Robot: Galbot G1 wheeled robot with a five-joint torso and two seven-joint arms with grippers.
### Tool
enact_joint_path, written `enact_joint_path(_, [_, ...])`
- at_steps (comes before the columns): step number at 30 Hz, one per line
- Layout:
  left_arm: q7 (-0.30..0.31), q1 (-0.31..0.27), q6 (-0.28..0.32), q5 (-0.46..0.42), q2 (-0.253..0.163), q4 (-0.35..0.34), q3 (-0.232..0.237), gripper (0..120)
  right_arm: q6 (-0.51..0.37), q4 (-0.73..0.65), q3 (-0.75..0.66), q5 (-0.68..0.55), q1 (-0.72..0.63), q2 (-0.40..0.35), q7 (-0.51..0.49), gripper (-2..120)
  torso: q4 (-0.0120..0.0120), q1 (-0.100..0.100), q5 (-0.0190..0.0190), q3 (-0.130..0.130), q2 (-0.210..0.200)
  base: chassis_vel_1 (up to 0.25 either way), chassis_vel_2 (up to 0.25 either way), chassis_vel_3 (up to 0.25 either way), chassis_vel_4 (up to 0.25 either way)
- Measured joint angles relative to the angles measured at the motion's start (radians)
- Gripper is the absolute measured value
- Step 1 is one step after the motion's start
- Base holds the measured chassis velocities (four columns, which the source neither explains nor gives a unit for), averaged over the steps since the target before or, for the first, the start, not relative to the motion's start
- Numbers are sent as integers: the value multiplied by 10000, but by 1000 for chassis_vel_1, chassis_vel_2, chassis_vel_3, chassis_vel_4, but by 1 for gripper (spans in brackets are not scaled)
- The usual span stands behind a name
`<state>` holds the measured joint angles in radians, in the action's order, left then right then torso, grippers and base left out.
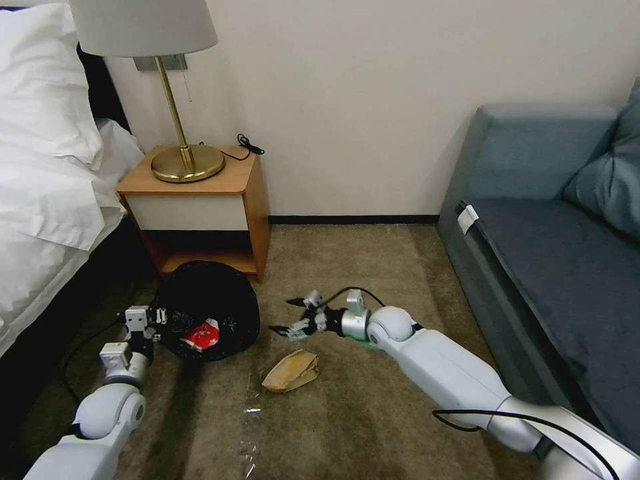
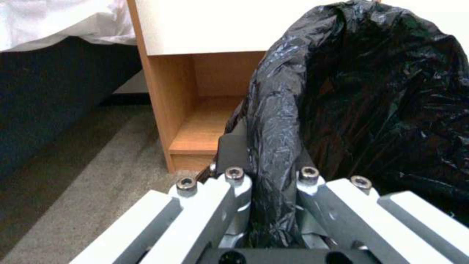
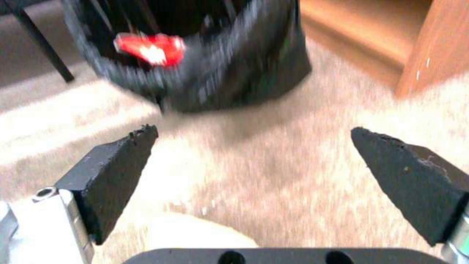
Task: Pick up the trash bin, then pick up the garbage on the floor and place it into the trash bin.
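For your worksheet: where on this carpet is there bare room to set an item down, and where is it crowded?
Bare carpet lies between the nightstand and the sofa, up to the wall. It is crowded lower left: the left gripper clamps the trash bin rim by the bed, the open right gripper hangs just beside it, and a brown paper bag lies below.

A brass lamp (image 1: pixel 180 133) stands on the wooden nightstand (image 1: pixel 220 200) at eleven o'clock, a white bed (image 1: pixel 47 153) at nine, a blue sofa (image 1: pixel 553 227) at three.

Black-lined trash bin (image 1: pixel 207 313) tilted w/ red-white packet (image 1: pixel 202 335) inside; brown paper bag (image 1: pixel 291 371) on carpet (image 1: pixel 347 427).
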<state>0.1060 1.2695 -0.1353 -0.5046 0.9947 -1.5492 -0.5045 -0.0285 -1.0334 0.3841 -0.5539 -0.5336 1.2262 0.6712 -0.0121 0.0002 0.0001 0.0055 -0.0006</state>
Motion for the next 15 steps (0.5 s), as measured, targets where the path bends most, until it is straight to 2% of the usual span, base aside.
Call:
enact_joint_path(7, [-54,-142,-35,0,131,178,148,4,19,492,163,517,-385,116,48,100,-1,0,-2,0,0,0,0,0,0])
enact_joint_path(15, [-65,-317,-62,13,232,330,273,4,424,1030,75,1133,-785,237,389,100,-1,0,-1,0,1,0,0,0,0])
